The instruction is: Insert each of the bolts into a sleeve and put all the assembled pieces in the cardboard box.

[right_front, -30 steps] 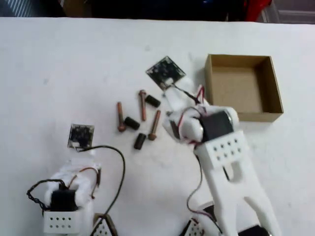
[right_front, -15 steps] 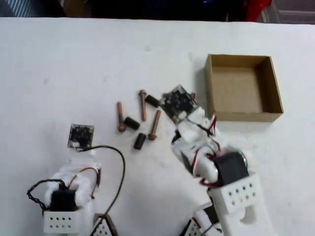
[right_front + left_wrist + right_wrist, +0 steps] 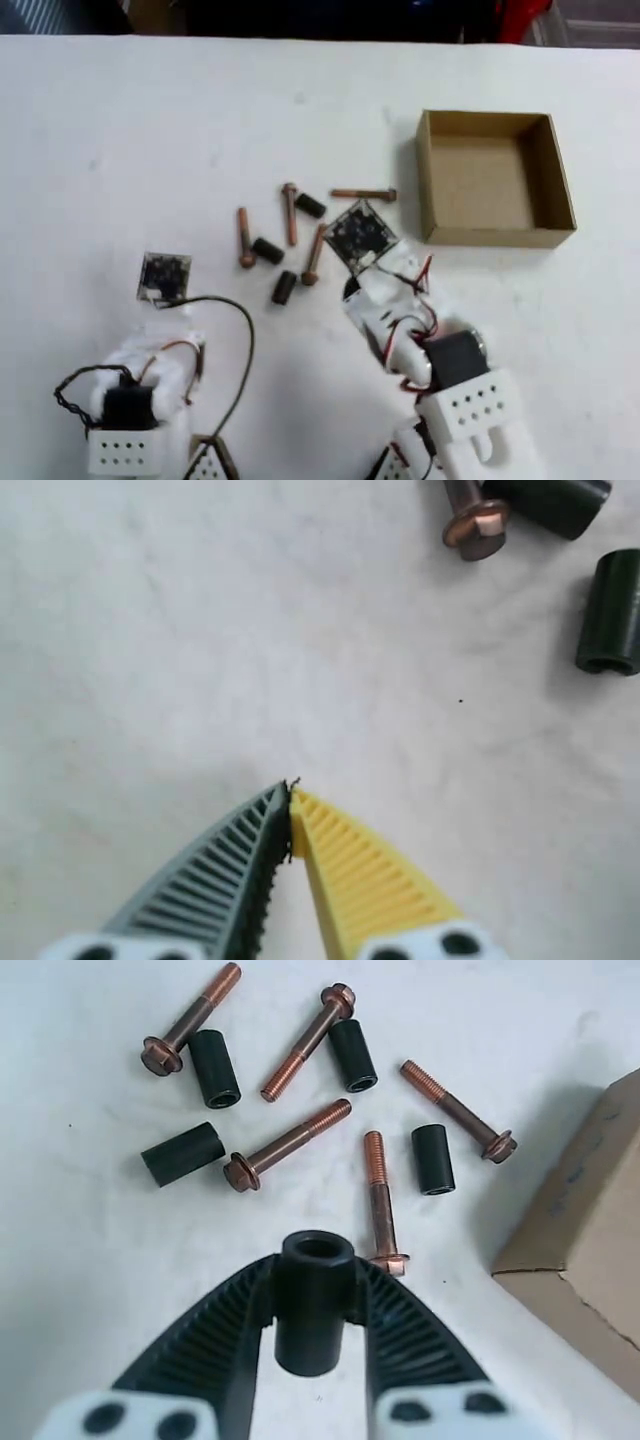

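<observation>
My right gripper (image 3: 315, 1265) is shut on a black sleeve (image 3: 315, 1305), held upright with its bore facing the camera. Beyond it on the white table lie several copper bolts, such as bolt (image 3: 380, 1200) and bolt (image 3: 288, 1145), and several loose black sleeves, such as sleeve (image 3: 433, 1158). In the high view the bolts (image 3: 289, 213) and sleeves (image 3: 267, 250) lie left of the cardboard box (image 3: 495, 180), with one bolt (image 3: 363, 194) close to its wall. My left gripper (image 3: 290, 792) is shut with nothing in it, hovering near a bolt head (image 3: 475, 530) and a sleeve (image 3: 610, 610).
The box is open-topped and holds nothing. Its corner (image 3: 590, 1250) lies close beside my right gripper. The left arm (image 3: 125, 420) sits at the table's front left, with a black cable (image 3: 240, 340) looping beside it. The right arm (image 3: 450, 390) is at the front, right of centre.
The right arm has pulled back from the parts toward the table's front edge, uncovering the bolt near the box. The left arm has not moved.
</observation>
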Robot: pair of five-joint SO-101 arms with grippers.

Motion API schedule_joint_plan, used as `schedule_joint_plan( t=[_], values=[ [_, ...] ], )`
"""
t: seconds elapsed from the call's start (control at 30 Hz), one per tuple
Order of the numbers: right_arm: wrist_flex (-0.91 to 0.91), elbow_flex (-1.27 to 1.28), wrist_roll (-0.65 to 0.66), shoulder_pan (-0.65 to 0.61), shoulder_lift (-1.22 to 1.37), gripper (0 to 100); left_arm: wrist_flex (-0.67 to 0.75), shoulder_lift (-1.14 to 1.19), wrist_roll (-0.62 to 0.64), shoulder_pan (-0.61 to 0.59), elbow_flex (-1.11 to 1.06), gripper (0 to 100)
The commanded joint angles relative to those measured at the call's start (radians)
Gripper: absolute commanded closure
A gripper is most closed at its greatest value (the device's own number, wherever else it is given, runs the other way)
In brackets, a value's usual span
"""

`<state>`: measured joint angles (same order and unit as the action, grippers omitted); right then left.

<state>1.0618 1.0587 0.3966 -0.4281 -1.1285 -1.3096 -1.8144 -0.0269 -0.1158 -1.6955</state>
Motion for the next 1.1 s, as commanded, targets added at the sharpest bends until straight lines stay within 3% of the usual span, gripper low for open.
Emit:
schedule_joint_plan(
  t=[0.0, 0.43, 0.77, 1.07],
  values=[
    [-0.094, 0.049, 0.014, 0.004, -0.022, 98.2, 0.025, -0.007, 0.011, -0.007, 0.003, 98],
    [-0.134, 0.133, 0.006, 0.007, -0.039, 98.2, 0.025, -0.007, 0.011, -0.007, 0.003, 98],
    [-0.153, 0.273, 0.015, 0.001, -0.32, 98.2, 0.025, -0.007, 0.011, -0.002, 0.003, 97],
    [-0.151, 0.342, 0.015, 0.007, -0.415, 98.2, 0.025, -0.007, 0.015, -0.001, 0.003, 97]
  ],
)
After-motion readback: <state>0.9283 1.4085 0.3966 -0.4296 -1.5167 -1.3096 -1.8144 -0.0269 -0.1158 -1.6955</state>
